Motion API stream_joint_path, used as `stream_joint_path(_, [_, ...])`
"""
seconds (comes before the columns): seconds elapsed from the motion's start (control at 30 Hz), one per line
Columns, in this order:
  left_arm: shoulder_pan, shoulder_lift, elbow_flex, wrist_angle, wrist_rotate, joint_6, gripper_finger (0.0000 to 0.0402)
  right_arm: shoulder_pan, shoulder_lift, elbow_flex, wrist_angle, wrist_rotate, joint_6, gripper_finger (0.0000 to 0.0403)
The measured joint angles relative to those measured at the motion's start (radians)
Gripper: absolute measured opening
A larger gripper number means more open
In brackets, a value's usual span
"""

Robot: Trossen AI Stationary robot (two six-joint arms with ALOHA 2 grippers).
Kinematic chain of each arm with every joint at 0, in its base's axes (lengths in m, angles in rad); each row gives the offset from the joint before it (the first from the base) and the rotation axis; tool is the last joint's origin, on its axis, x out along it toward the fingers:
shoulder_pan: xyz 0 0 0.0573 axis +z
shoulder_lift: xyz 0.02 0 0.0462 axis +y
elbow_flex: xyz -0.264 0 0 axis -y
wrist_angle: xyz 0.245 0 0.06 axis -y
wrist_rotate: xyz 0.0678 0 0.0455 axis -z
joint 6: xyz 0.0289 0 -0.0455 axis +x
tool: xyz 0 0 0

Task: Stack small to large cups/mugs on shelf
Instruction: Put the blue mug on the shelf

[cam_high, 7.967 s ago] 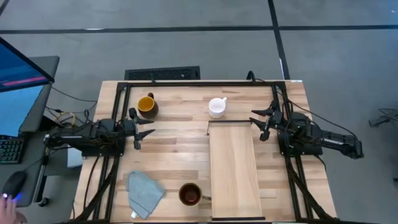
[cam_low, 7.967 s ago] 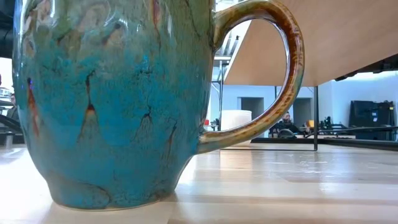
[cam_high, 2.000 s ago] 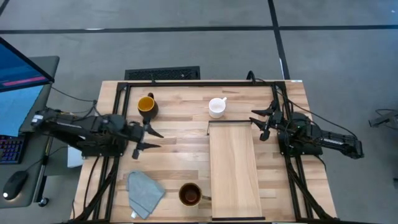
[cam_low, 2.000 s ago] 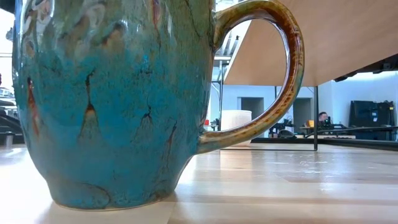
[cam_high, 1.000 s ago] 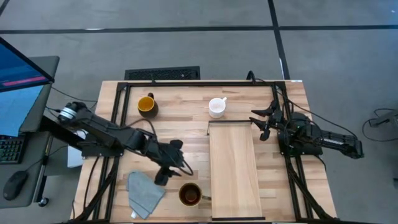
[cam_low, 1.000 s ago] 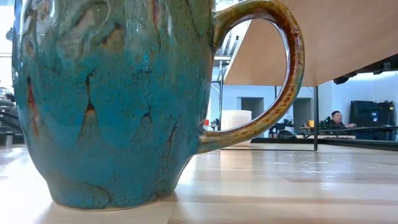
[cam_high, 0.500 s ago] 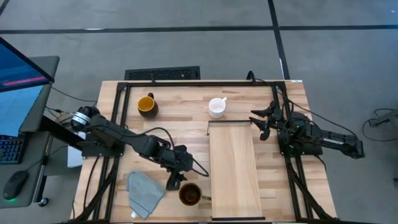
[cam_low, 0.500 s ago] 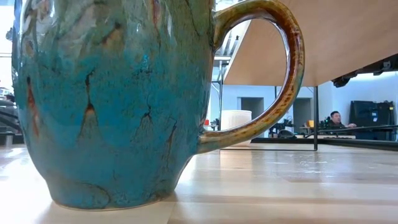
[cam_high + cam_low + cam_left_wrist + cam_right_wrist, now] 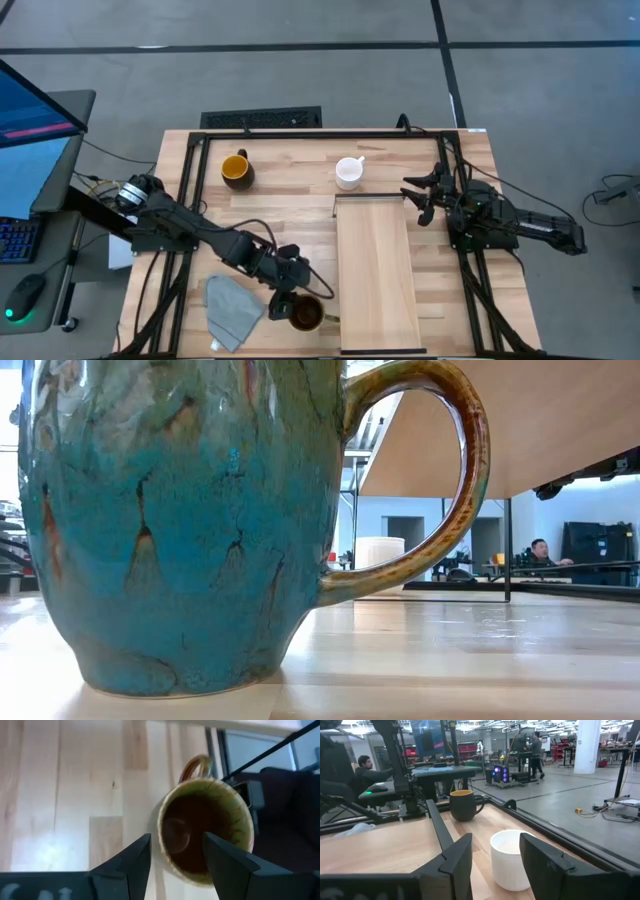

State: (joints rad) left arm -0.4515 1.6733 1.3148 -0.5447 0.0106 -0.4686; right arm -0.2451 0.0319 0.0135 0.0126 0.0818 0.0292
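Observation:
The dark brown mug point(image 9: 306, 315) stands upright on the table near its front edge; the low view shows its teal-glazed wall point(image 9: 180, 530) close up. My left gripper point(image 9: 287, 302) hangs open over it. In the left wrist view point(image 9: 176, 840) one finger is above the mug's dark inside point(image 9: 205, 832) and the other is outside the rim; neither touches it. The yellow-inside mug point(image 9: 236, 168) and the white mug point(image 9: 349, 172) stand upright at the far side. The pale shelf point(image 9: 378, 270) lies right of centre. My right gripper point(image 9: 420, 200) waits open at the shelf's far right corner.
A grey-blue cloth point(image 9: 232, 308) lies crumpled just left of the brown mug. Black frame rails point(image 9: 320, 133) run along the table's edges. The right wrist view faces the white mug point(image 9: 512, 857) and the yellow mug point(image 9: 464, 804), with people in the room beyond.
My left gripper has travelled toward the table's near edge and down, closing in on the brown mug, and has rolled about its own line. Its fingers have stayed apart. The mugs, the shelf and the cloth have not moved.

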Motion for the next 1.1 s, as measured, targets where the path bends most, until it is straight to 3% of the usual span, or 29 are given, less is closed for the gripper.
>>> stream_joint_path(0.23, [0.000,-0.001,0.001,-0.016,-0.076,-0.010,0.0169,0.000,0.000,0.000,-0.001,-0.002,0.000,0.0189])
stream_joint_path(1.1, [0.002,0.114,0.000,-0.024,-0.015,-0.033,0.0169,0.000,0.012,-0.001,0.003,-0.003,0.000,0.0189])
